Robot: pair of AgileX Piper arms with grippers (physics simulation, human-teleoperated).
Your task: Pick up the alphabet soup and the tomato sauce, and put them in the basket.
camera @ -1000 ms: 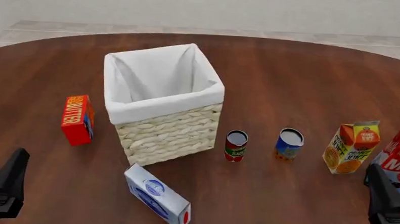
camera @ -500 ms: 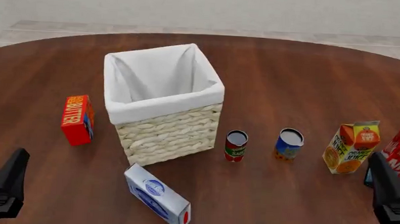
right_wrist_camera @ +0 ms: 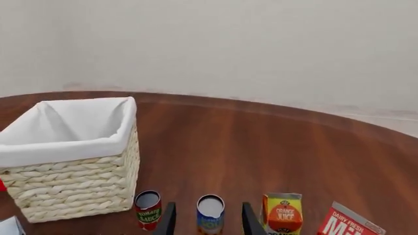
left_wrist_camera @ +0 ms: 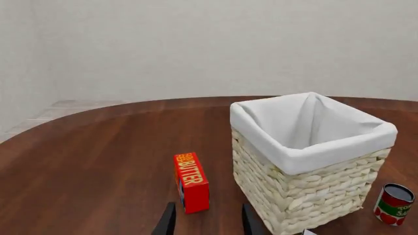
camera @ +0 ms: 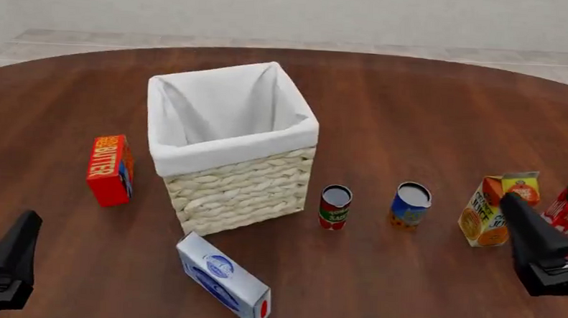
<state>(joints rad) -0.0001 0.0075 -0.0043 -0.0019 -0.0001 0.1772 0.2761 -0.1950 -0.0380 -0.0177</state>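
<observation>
On the round wooden table [camera: 411, 100] are one basket [camera: 235, 182], two cans, two cartons and two boxes.

Cans: the alphabet soup [camera: 411, 205] and the tomato sauce [camera: 335, 207] are both upright, long axes vertical, silver tops up. They sit apart from each other, right of the basket in the front view, the tomato sauce nearer to it. The tomato sauce label shows "TOM" and "SA" in the left wrist view; the soup label is not legible.

Basket: upright, opening upward, white liner folded over the rim.

Boxes: a red box [camera: 110, 170] marked "BUTTER" lies flat left of the basket; a white-and-blue box [camera: 223, 279] lies in front of it, print unreadable.

Cartons: an orange juice carton [camera: 494, 209] reads "ORANGE JUICE" in the right wrist view; a red milk carton [right_wrist_camera: 349, 223] shows "DAIRY FRESH" and "Mi".

Grippers: the left gripper [left_wrist_camera: 207, 223] hangs low near the table edge, fingers parted, empty. The right gripper [right_wrist_camera: 208, 221] has its fingers spread with nothing between them; in its wrist view the soup can sits framed between the finger tips, farther off.
</observation>
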